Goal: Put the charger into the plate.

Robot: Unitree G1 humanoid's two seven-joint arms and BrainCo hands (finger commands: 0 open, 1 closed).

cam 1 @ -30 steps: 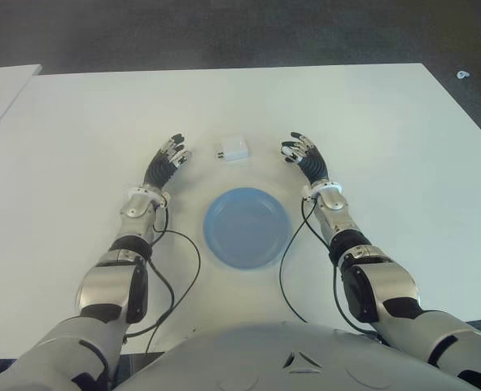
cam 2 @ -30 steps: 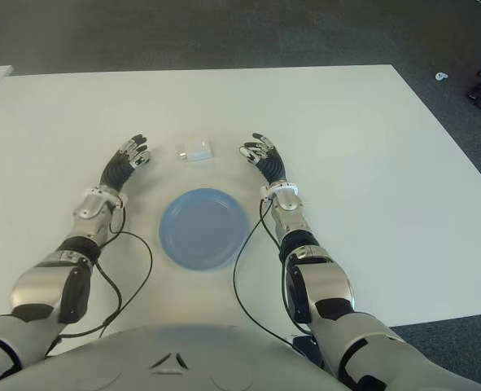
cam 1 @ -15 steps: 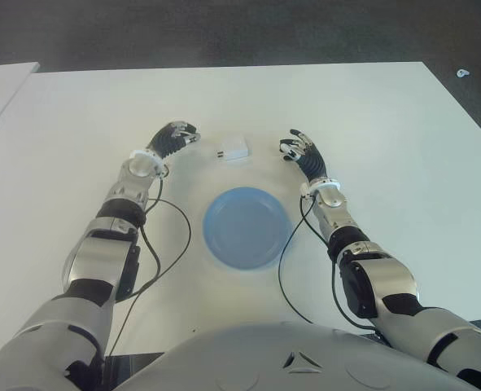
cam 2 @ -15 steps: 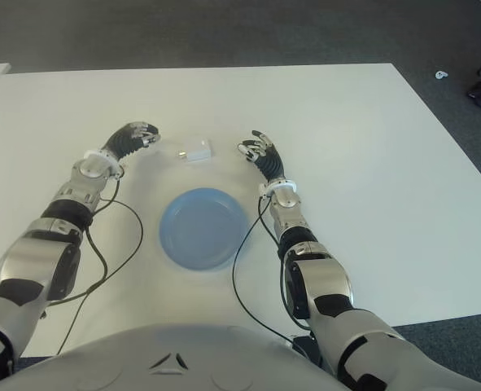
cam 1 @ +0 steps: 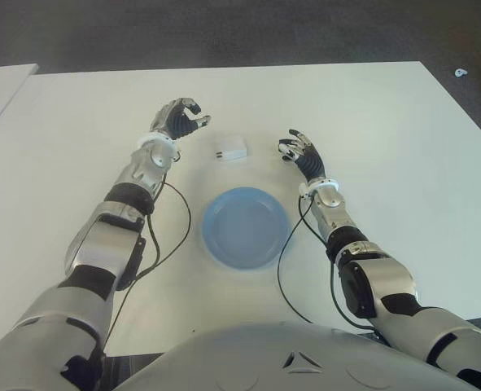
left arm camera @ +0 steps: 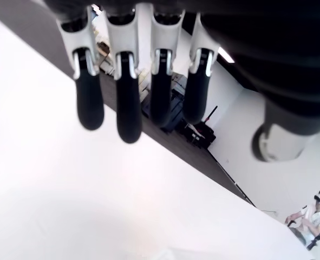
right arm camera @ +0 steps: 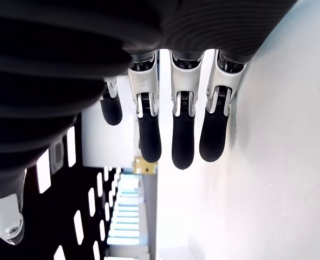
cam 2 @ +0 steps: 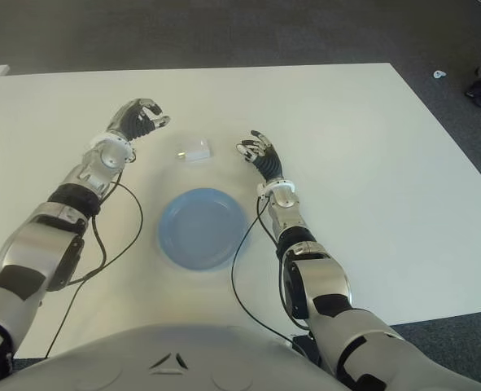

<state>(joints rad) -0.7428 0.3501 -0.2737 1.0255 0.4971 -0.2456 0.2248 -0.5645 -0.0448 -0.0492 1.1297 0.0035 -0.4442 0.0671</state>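
— Right, what do you have on the counter [cam 1: 370, 114]?

— I see a white charger [cam 1: 232, 151] lying flat on the white surface, just beyond the far rim of the blue plate [cam 1: 247, 227]. The two are apart; the charger is not in the plate, and nothing lies in the plate.

— And the hands?

— My left hand [cam 1: 179, 119] is up on the left side of the charger, a little farther from me than it is, with a gap between them. Its fingers [left arm camera: 129, 108] hang loosely curved with the thumb set apart, and they hold nothing. In the left wrist view I see only bare counter under them.

— The right one?

— My right hand [cam 1: 299, 151] shows to the right of the charger, roughly level with it and beyond the plate's right edge. Its fingers [right arm camera: 183, 138] are relaxed and slightly bent, also empty. I cannot tell whether that hand touches the counter.

— Anything else nearby?

— Black cables [cam 1: 175, 244] run from both wrists back toward me, passing on either side of the plate. Off in the left wrist view, a seated person [left arm camera: 311, 216] shows far away in the room.
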